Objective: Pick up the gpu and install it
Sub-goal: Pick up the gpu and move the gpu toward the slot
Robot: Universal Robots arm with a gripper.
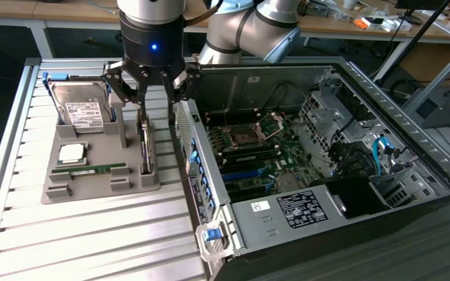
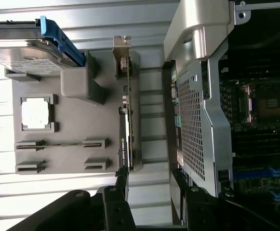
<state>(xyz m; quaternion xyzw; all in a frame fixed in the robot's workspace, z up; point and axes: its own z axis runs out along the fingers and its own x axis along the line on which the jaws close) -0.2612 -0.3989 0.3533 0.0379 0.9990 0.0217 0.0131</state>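
Gpu [image 1: 145, 149], thin card on edge; end effector [image 1: 157, 108] splayed above.

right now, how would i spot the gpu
Find the open computer case; beside it, on the exterior view's left, sits a grey holder tray. The gpu stands on edge in the tray's slot nearest the case, under the open gripper. It is the long thin card with a metal end bracket, unlike the labelled hard drive, square chip and green memory stick.
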